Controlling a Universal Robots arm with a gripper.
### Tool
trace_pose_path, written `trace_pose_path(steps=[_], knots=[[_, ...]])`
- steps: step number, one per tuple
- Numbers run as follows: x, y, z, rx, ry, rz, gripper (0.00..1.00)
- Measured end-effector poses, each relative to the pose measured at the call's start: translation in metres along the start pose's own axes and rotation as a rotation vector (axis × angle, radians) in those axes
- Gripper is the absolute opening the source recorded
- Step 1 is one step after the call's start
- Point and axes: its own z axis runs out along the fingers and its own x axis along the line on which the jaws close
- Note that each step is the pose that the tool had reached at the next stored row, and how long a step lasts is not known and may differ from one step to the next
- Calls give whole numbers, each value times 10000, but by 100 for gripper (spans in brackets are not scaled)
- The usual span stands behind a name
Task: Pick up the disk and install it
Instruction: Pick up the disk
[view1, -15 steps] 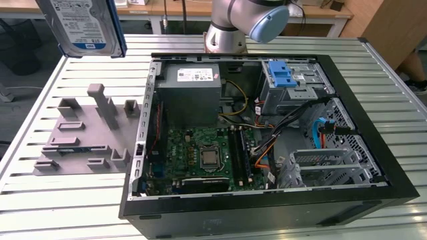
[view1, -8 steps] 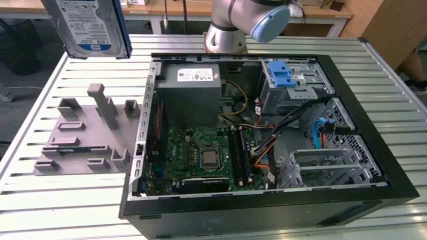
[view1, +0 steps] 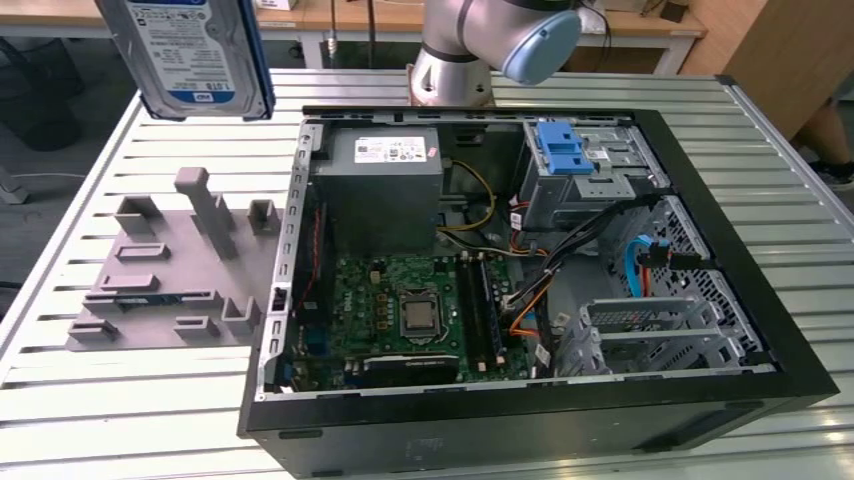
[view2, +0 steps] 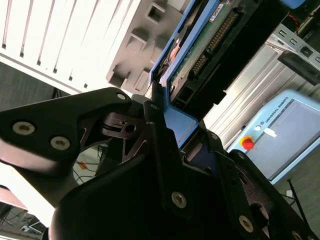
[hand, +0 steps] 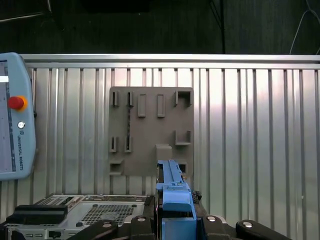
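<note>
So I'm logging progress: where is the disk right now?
The disk is in the air at the exterior view's upper left, over the grey fixture plate beside the open computer case, clamped in the gripper.

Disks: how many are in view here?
1. The disk is up in the air near the grey fixture, at the exterior view's upper left, clamped in the gripper. Others may be hidden inside the computer case.
</note>
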Motion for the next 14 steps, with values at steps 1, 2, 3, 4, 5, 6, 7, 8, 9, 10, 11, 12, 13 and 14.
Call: trace_pose_path(steps=[1, 2, 3, 4, 5, 6, 7, 8, 9, 10, 11, 12, 13, 14], knots=[[4, -15, -1, -2, 1, 0, 36], [9, -29, -1, -3, 1, -1, 36], [13, -44, -2, -4, 0, 0, 36], [17, -58, -2, -5, 0, 0, 36], [21, -73, -3, -6, 1, 0, 36], [25, -88, -3, -8, 1, 0, 36], [29, -103, -4, -9, 1, 0, 36], [33, -117, -4, -11, 1, 1, 36], [36, -131, -5, -11, 1, 1, 36], [40, -144, -5, -12, 1, 1, 36], [43, -157, -6, -13, 1, 0, 36], [47, -170, -6, -14, 1, 0, 36], [50, -182, -6, -15, 1, 0, 36], [52, -196, -7, -16, 1, 0, 36]])
